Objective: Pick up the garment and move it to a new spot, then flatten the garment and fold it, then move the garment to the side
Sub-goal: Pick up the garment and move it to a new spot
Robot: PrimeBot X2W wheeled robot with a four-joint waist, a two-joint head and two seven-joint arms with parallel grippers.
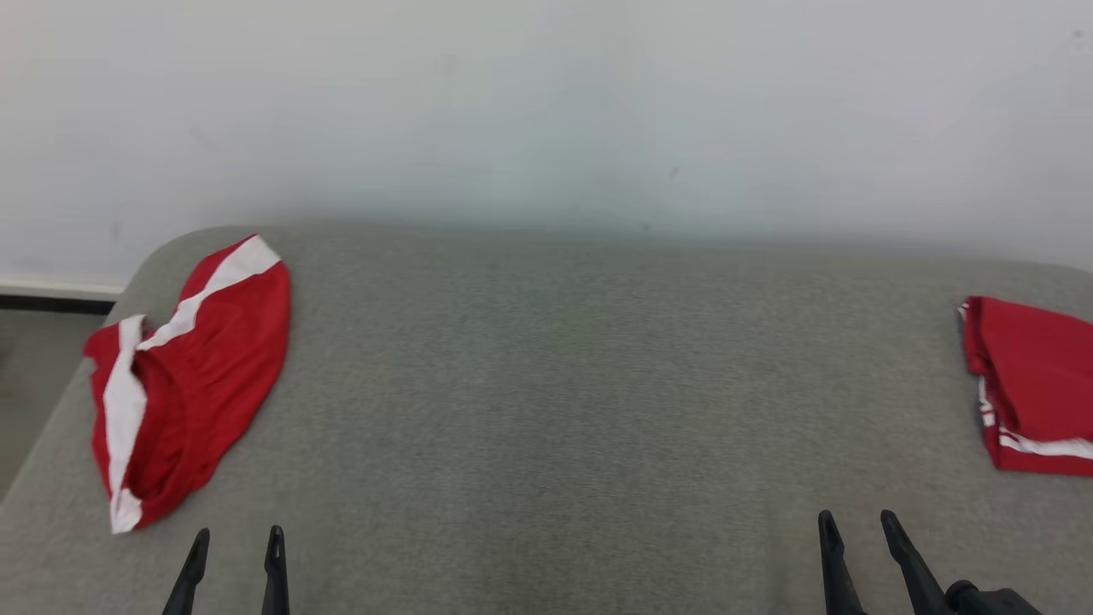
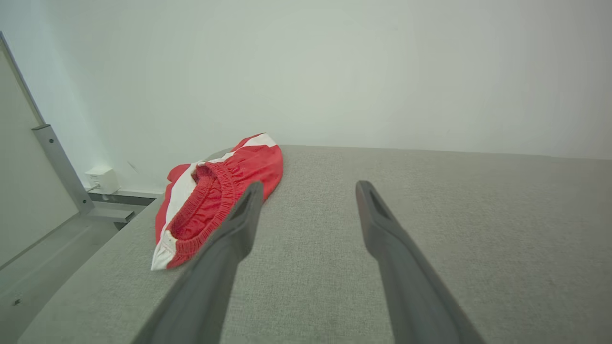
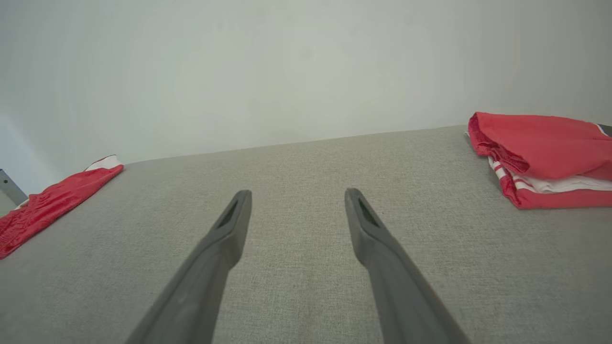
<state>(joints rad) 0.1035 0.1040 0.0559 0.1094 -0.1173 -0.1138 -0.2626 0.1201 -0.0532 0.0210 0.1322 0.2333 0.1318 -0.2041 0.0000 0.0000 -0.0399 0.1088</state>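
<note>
Red shorts (image 1: pixel 205 359) with a white side stripe are lying crumpled at the far left corner of a grey upholstered surface (image 1: pixel 555 384), their lower hem reaching close to the left edge, where the floor (image 1: pixel 34 384) is showing beyond. In the left wrist view the elastic waistband is gaping open toward the camera.

The left gripper (image 1: pixel 237 547) is hovering at the near edge just right of the shorts, its two dark fingers standing parted and gripping nothing. The right gripper (image 1: pixel 856 525) is sitting at the near edge toward the right, its fingers likewise spread apart with bare fabric showing between them.

A folded red garment (image 1: pixel 1033 376) with white stripes is resting against the right edge, partly running out of the head view.

Between the two red pieces the whole middle of the surface is lying open, from the near edge to the far edge, where a plain white wall (image 1: pixel 546 111) is rising directly behind. The far left corner is curving round rather than square.
</note>
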